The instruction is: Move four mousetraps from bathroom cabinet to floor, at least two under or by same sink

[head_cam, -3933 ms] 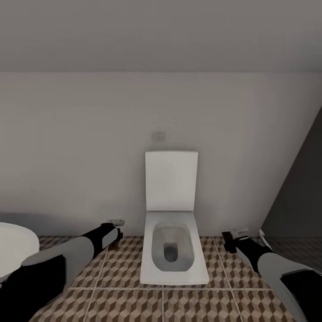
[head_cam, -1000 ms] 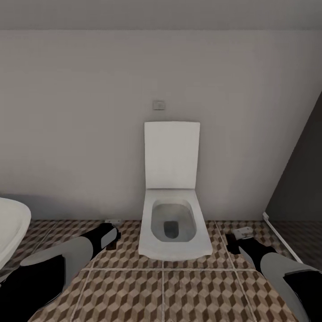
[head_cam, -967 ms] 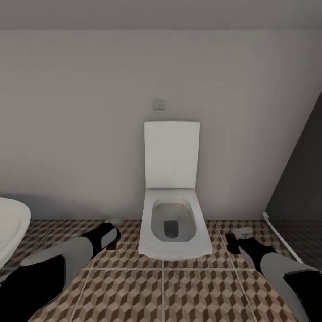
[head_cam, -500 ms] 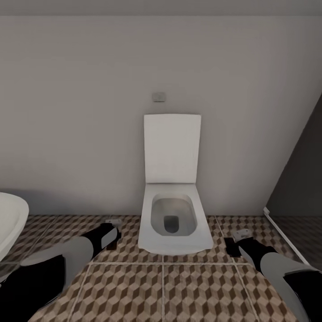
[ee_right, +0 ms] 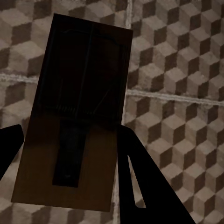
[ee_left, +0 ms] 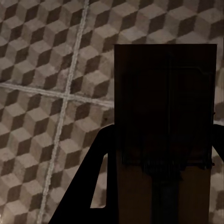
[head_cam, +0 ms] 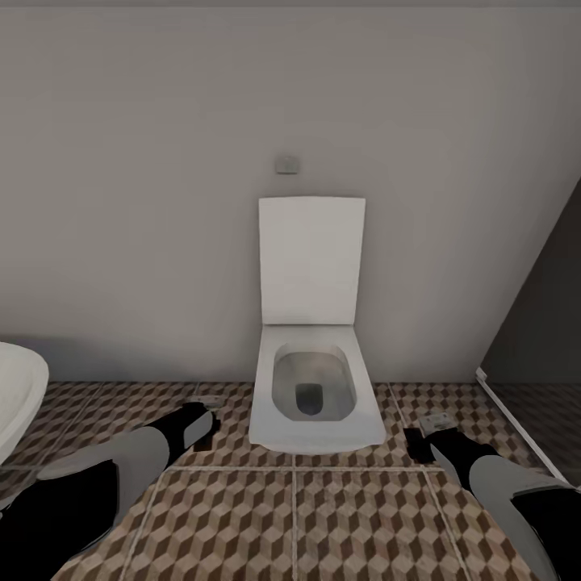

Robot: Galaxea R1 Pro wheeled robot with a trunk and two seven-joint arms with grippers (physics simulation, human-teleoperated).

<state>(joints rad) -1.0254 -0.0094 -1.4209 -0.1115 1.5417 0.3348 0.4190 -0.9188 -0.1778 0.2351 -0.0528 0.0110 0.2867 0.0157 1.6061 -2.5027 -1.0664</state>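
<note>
White porcelain dominates the head view: a toilet (head_cam: 313, 379) stands against the grey wall with its lid raised, a small flush plate (head_cam: 287, 165) on the wall above it, and the rim of a white basin (head_cam: 18, 399) shows at the left edge of the bathroom floor (head_cam: 355, 516), which is tiled in a brown and beige cube pattern with pale grout lines. Both arms reach forward and low over the tiles, the left gripper (head_cam: 206, 410) to the left of the toilet and the right gripper (head_cam: 432, 426) to its right; a dark panel stands at the far right. Left wrist view: the fingers (ee_left: 84, 186) are clamped on a mousetrap (ee_left: 165, 121), a flat dark-shadowed board with its wire bar faintly visible, held above the tiled floor near a grout crossing. Right wrist view: the fingers (ee_right: 140, 182) are closed against a second mousetrap (ee_right: 77, 116), tilted, likewise held over the cube-pattern tiles beside a grout line.
</note>
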